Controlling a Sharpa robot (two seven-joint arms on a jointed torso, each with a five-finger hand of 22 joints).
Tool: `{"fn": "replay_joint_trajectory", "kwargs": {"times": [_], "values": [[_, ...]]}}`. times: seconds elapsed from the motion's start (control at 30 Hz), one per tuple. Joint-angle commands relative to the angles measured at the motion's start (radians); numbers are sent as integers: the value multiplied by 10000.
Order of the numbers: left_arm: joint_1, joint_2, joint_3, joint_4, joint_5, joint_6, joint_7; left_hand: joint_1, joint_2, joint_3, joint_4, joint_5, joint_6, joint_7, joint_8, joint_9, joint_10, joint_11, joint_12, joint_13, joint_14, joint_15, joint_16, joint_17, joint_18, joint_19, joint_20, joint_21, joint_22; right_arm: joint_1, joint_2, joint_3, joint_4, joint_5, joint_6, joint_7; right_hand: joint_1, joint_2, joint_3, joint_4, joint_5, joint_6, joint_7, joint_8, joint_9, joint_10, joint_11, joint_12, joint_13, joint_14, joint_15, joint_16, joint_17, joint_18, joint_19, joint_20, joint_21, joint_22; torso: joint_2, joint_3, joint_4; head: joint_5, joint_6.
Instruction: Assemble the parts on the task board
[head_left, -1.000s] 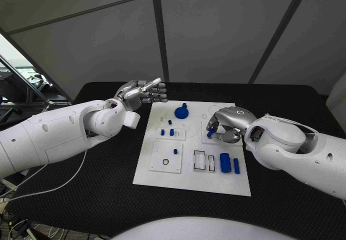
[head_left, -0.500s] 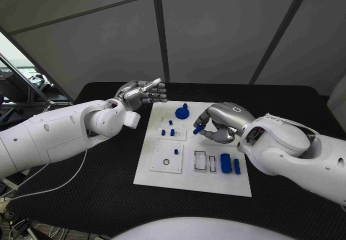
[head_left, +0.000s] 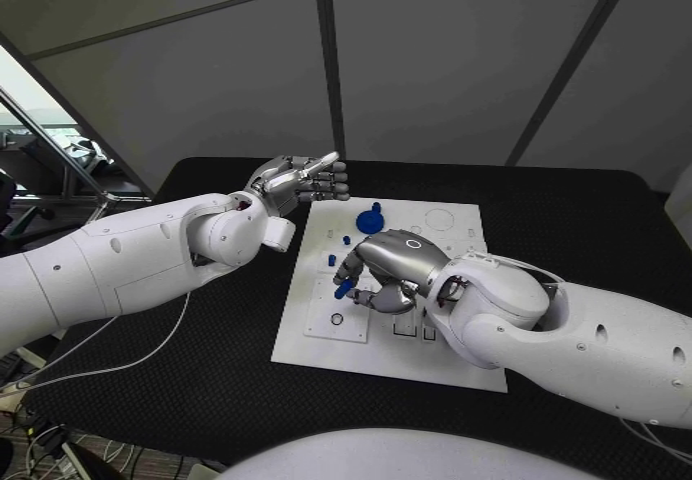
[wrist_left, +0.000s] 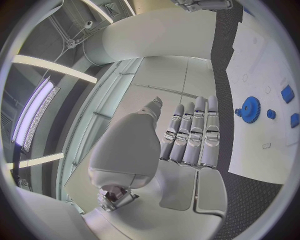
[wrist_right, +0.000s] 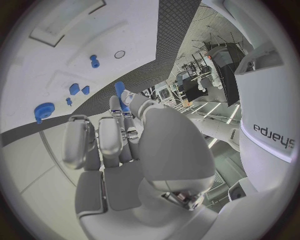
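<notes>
**Right hand carries a blue peg over the board; left hand held clear**

The right hand (head_left: 392, 268) hangs over the middle of the task board (head_left: 320, 345), its fingers curled in and pinching a small blue peg (head_left: 343, 290) at their tips. In the right wrist view the peg (wrist_right: 119, 91) sticks out past the fingertips (wrist_right: 114, 107), pointing toward the board's white surface. In the head view the peg sits above the board's left half, just over the raised square plate (head_left: 336, 318) that carries a small ring-shaped hole (head_left: 335, 320); whether the peg touches the board cannot be told.

Farther out, near the board's far edge, lies a blue gear (head_left: 369, 216), with two small blue blocks (wrist_left: 290, 105) beside it in the left wrist view. The right arm covers much of the board's right half.

The left hand (head_left: 299, 183) is raised beyond the board's far left corner, well apart from the parts. Its fingers (wrist_left: 195, 131) lie straight and side by side, the thumb apart from them, holding nothing.
</notes>
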Motion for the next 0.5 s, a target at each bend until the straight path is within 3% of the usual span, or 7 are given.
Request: {"fn": "replay_joint_trajectory", "kwargs": {"times": [0.03, 0.2, 0.5], "values": [[23, 48, 9, -14, -18, 144, -6, 28, 74, -49, 12, -12, -12, 27, 27, -2, -100, -1, 66, 2, 64, 38, -68, 16, -125, 29, 4, -22, -13, -20, 171, -139, -191, 6, 297, 464, -80, 9, 59, 0, 82, 41, 18, -4, -15, 72, 2, -56, 3, 332, -32, 41, -1, -190, 40, 2, 35, 868, -6, 4, -8, 65, -43], [25, 74, 9, -25, -18, 149, -6, 28, 74, -49, 12, -12, -12, 27, 27, -2, -100, -1, 66, 2, 64, 38, -68, 16, -125, 29, 4, -22, -13, -80, 389, -280, -518, -256, 515, 515, -84, 8, 59, 0, 91, 43, 19, -4, -15, 76, 3, -60, 4, 331, -32, 45, 3, -190, 39, 2, 34, 868, -4, 16, -14, 130, -103], [26, 93, 9, -49, -18, 167, -14, 28, 74, -49, 12, -12, -12, 27, 27, -2, -100, -1, 66, 2, 64, 38, -68, 16, -125, 29, 4, -22, -13, -168, 636, -338, -838, -668, 825, 620, -101, 10, 57, -5, 145, 68, 16, 1, -14, 105, 2, -85, 8, 323, -30, 45, -13, -188, 29, 5, 31, 868, -3, 14, -10, 159, -143]]}}
